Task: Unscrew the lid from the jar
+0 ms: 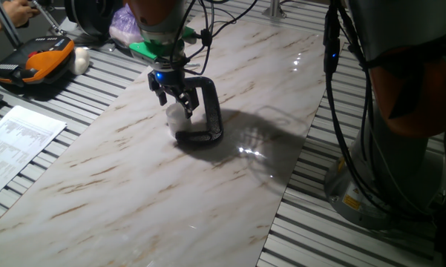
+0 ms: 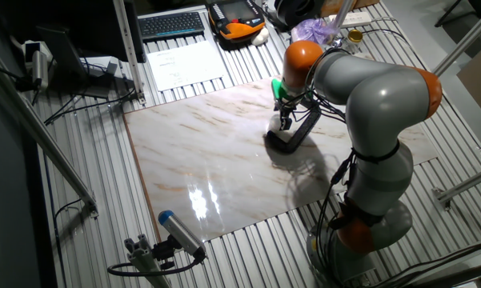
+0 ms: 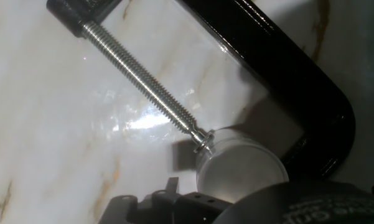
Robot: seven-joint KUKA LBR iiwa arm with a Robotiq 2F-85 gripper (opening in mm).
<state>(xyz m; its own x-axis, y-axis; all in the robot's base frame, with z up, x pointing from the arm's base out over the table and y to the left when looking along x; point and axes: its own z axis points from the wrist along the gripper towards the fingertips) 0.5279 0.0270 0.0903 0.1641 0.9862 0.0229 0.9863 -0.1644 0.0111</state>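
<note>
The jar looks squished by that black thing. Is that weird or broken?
Not broken, as far as I can tell. The jar is pinned by the black C-clamp: its metal screw presses the jar's side. It looks deliberate, perhaps to steady the jar. The gripper hangs right over it. Nothing is spilled.

I see the jar (image 3: 236, 168) inside the clamp (image 3: 299, 81) on the table (image 1: 133, 185), its screw (image 3: 143, 78) touching the jar; gripper (image 1: 174, 100) above.

Grey arm (image 2: 384, 96) w/ orange joints, green ring, black claw (image 1: 174, 95), black cables.
</note>
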